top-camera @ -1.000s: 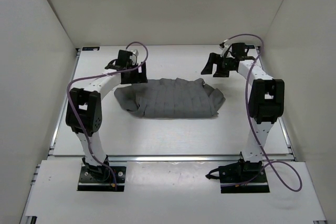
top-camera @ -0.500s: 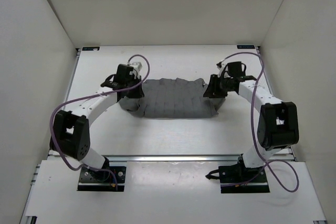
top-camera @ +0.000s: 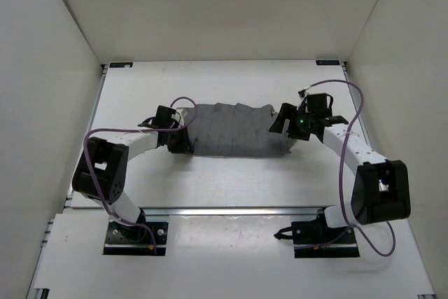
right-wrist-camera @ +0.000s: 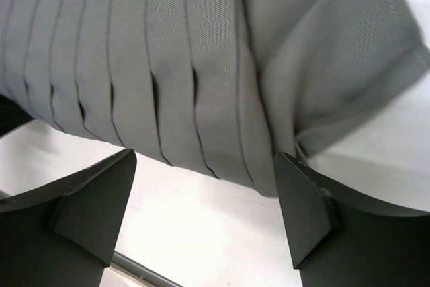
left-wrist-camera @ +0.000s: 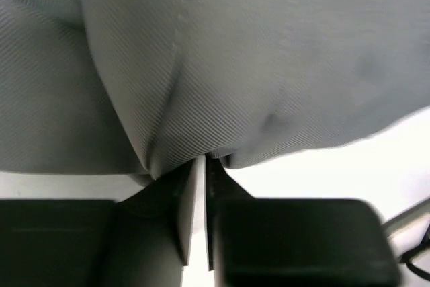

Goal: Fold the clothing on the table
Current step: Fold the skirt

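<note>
Grey pleated skirt (top-camera: 231, 131) lay bunched in a wide strip across the middle of the table (top-camera: 231, 180), pleats running near-to-far, w/ one arm reaching in at each end. Left gripper (left-wrist-camera: 200, 166) was clamped on a pinch of fabric at the skirt's left edge; the wrist cam showed cloth puckering straight into the closed jaws. Right gripper (right-wrist-camera: 205, 166) was spread wide above the skirt's right end. The near hem lay below its fingers (right-wrist-camera: 94, 199) but nothing was pinched, so there was no hold on that side

My read: the step in hand was getting a matching grip on the right end before any lift. To do it well I reckoned the right jaws needed to go down onto the cloth & close on all the edge layers, incl the folded-over flap at the right corner, else it'd flop loose. After that, lift both ends together at the same height so the pleats stay stacked & don't fan out. Fabric looked soft, so a one-sided pull from the left would prob drag the whole thing

Around: white walls (top-camera: 63, 33) on 3 sides, the right one close to the right arm's elbow. Metal rail (top-camera: 231, 210) ran along the near edge. Purple cables (top-camera: 350, 145) looped off both arms, the right one hanging wide, a possible snag if that wrist swung back
</note>
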`<move>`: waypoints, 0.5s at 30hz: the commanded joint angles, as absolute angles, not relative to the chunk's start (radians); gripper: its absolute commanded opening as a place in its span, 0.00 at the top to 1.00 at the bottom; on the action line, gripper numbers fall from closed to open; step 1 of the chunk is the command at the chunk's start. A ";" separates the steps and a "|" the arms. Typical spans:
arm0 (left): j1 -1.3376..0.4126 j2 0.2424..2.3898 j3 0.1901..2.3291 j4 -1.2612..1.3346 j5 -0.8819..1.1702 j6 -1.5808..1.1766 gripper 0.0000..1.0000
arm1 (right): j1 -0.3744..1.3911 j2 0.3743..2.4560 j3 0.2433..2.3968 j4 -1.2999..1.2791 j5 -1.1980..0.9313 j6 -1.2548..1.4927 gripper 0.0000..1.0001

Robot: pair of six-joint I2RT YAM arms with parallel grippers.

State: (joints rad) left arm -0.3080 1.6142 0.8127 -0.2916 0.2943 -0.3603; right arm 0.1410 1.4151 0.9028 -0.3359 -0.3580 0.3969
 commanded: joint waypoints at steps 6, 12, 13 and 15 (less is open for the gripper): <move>-0.252 1.494 0.972 -0.310 0.455 -0.382 0.60 | 0.049 1.373 0.868 -0.437 -0.207 0.402 0.12; -0.212 1.443 0.992 -0.354 0.416 -0.359 0.25 | 0.026 1.472 0.856 -0.407 -0.228 0.402 0.09; -0.219 1.456 1.003 -0.362 0.404 -0.347 0.25 | 0.023 1.485 0.851 -0.387 -0.239 0.396 0.08; -0.232 1.465 1.005 -0.361 0.384 -0.333 0.27 | 0.015 1.505 0.833 -0.332 -0.281 0.411 0.08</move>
State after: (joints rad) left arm -0.2153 1.4666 0.9844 -0.3248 0.4042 -0.3683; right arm 0.0273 1.4841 0.8532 -0.4068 -0.2447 0.3969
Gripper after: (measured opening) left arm 0.739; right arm 0.919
